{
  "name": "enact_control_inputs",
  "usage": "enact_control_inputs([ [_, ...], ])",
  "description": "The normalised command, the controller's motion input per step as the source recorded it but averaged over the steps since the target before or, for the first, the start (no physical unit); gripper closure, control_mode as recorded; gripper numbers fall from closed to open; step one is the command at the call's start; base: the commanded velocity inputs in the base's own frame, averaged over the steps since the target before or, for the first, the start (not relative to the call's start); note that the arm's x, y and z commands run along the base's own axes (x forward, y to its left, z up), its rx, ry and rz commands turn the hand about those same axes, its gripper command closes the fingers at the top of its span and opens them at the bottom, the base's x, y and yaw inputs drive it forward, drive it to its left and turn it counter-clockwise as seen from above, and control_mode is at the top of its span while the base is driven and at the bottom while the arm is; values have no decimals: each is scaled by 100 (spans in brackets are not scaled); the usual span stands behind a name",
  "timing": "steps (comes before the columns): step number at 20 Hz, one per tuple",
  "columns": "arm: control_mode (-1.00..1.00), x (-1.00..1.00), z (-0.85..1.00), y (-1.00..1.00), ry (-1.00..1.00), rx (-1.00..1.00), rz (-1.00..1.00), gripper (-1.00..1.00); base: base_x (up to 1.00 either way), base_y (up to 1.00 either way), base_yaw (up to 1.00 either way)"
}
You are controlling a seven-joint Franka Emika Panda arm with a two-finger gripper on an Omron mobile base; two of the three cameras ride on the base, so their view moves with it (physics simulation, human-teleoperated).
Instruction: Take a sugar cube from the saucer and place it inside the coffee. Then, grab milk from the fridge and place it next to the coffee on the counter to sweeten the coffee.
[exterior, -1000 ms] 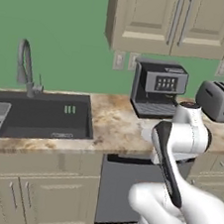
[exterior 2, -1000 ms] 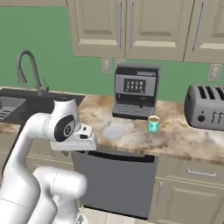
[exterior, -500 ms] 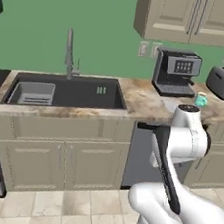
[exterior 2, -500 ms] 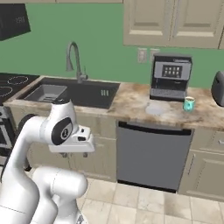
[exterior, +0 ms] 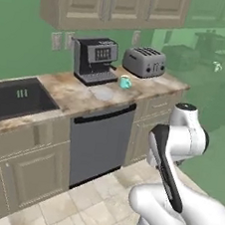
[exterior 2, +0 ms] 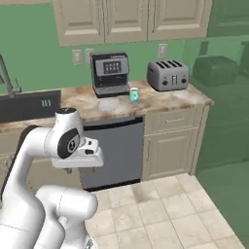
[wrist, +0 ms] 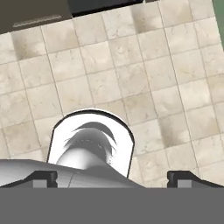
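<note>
The coffee (exterior: 124, 82) (exterior 2: 133, 94), a teal mug, stands on the counter (exterior: 76, 97) (exterior 2: 160, 99) in front of a black coffee machine (exterior: 95, 59). Just left of the mug lies the pale saucer (exterior: 103, 92) (exterior 2: 108, 104). The sugar cube is too small to make out. The milk and the fridge are out of view. My gripper (wrist: 112, 177) is well back from the counter and points down at the tiled floor. Its two dark fingertips (wrist: 43, 177) stand far apart with nothing between them, so it is open.
A silver toaster (exterior: 143, 62) (exterior 2: 168, 75) stands right of the mug. A dark dishwasher front (exterior: 101, 138) (exterior 2: 114, 146) sits below the counter. The black sink (exterior: 10, 101) (exterior 2: 29, 104) is at the left. Beige floor tiles (wrist: 131, 65) stretch between me and the cabinets.
The whole scene has shifted in both base views, so the camera has moved with the base. The sink has slid left and the counter's right end has come into view. The gripper stays open.
</note>
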Motion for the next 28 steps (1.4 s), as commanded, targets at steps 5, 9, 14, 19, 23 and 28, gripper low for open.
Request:
enact_control_inputs([
  [5, 100, 0, 0, 0, 0, 0, 0, -100, 0, 100, 27],
  [9, 100, 0, 0, 0, 0, 0, 0, -100, 0, 68, 85],
  [14, 100, 0, 0, 0, 0, 0, 0, -100, 0, 54, 90],
  [19, 100, 0, 0, 0, 0, 0, 0, -100, 0, 47, 92],
  [23, 100, 0, 0, 0, 0, 0, 0, -100, 1, 35, 93],
  [28, 100, 0, 0, 0, 0, 0, 0, -100, 56, 3, 87],
])
